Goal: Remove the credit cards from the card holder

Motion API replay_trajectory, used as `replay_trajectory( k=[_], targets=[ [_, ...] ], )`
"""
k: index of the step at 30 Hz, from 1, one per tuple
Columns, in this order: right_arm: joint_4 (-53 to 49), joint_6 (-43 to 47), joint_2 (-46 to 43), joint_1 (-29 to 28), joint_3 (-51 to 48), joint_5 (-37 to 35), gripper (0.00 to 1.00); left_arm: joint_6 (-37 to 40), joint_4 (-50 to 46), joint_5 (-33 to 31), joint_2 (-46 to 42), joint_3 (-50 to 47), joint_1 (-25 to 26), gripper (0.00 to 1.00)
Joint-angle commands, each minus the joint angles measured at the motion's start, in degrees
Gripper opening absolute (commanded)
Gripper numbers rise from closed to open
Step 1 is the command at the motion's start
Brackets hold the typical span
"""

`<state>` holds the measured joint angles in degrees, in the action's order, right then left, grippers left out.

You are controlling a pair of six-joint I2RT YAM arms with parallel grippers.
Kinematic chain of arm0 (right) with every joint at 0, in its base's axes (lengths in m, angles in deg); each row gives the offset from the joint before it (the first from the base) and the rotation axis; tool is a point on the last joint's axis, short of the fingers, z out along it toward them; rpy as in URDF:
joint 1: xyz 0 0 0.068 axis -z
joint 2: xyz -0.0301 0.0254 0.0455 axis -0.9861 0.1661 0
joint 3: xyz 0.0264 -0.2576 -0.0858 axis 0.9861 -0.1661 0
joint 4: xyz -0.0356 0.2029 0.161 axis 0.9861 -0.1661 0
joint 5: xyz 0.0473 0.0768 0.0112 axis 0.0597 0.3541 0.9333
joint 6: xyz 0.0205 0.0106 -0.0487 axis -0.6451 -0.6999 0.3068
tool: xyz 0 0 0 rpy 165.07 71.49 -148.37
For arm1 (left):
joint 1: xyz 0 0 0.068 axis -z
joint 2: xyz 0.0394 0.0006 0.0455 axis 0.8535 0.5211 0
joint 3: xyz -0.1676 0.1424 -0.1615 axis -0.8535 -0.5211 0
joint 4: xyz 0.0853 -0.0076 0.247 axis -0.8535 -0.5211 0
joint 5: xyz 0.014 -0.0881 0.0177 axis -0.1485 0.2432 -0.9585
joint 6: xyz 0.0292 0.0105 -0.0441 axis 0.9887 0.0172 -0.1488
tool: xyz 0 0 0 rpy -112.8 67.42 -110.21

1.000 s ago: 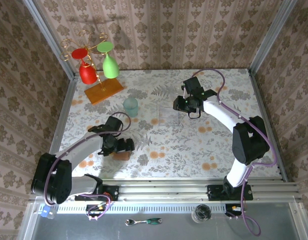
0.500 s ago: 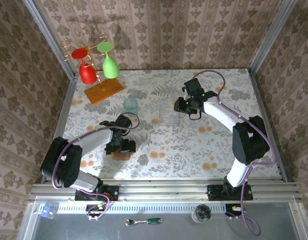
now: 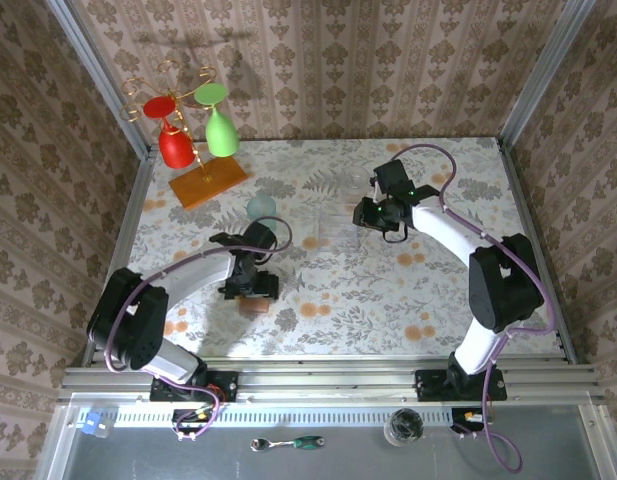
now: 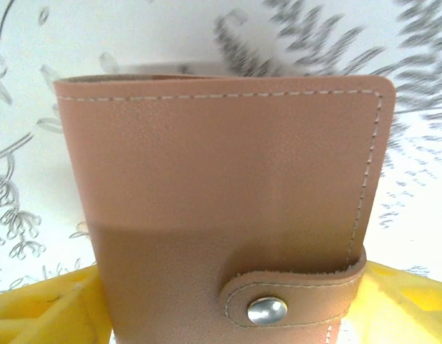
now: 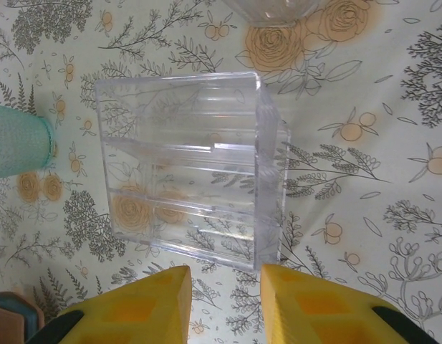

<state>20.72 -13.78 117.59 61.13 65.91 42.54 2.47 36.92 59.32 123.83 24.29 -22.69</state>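
The card holder [image 4: 228, 179] is a brown leather wallet, folded closed with its strap snapped on a silver stud. It sits between the yellow fingers [image 4: 41, 308] of my left gripper [image 4: 228, 279], which is shut on its two side edges. From above, the card holder [image 3: 254, 307] is low over the floral table [image 3: 338, 300], just in front of my left gripper [image 3: 250, 287]. The credit cards are hidden inside the closed holder. My right gripper [image 5: 224, 279] is open and holds nothing, just short of the clear plastic box [image 5: 185, 186]. From above, my right gripper [image 3: 373, 213] is at the table's middle right.
A clear plastic box [image 3: 338, 232] lies mid-table. A teal cup [image 3: 261, 208] stands left of it, also seen as the teal cup [image 5: 16, 143]. At the back left an orange wooden rack base [image 3: 208, 183] carries a red and a green glass. Walls close in the table.
My left gripper has swung right and slightly away along the table, carrying the card holder with it. My right gripper has shifted slightly right.
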Motion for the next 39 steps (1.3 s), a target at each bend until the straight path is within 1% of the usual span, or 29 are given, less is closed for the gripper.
replay_trajectory(
  k=[1,7,9,13,17,20,23,28,32,39],
  targets=[
    [0.91,0.08,-2.80,1.09,-1.42,1.30,0.31,-1.57,-1.18,0.47,1.75,4.12,1.96,0.78],
    [1.37,0.83,-5.07,3.42,-4.05,2.17,0.31,-3.46,-0.04,2.31,8.18,11.50,6.61,0.78],
    [1.58,1.01,-5.97,4.28,-5.12,2.71,0.31,-4.26,1.24,3.84,10.64,13.75,8.15,0.78],
    [1.77,1.52,-7.46,5.93,-6.80,3.75,0.32,-6.43,4.12,6.90,14.34,16.59,10.26,0.78],
    [2.06,2.07,-8.40,7.27,-7.99,4.72,0.32,-6.71,3.40,7.83,17.96,20.20,12.18,0.78],
    [2.15,2.36,-8.84,8.09,-8.73,5.37,0.32,-6.56,2.57,8.34,19.38,21.89,12.84,0.79],
    [2.56,2.38,-9.31,8.66,-9.35,5.82,0.32,-6.45,3.55,11.12,20.00,22.35,12.62,0.82],
    [2.56,2.49,-9.68,9.10,-9.68,6.40,0.32,-6.98,4.29,13.77,20.18,22.83,12.63,0.85],
    [2.40,2.40,-10.02,9.03,-9.66,6.43,0.32,-7.07,4.43,15.09,19.72,22.91,12.80,0.83],
    [2.40,1.30,-10.37,8.97,-10.08,7.71,0.32,-7.41,5.45,14.41,17.67,21.10,12.37,0.79]
  ],
)
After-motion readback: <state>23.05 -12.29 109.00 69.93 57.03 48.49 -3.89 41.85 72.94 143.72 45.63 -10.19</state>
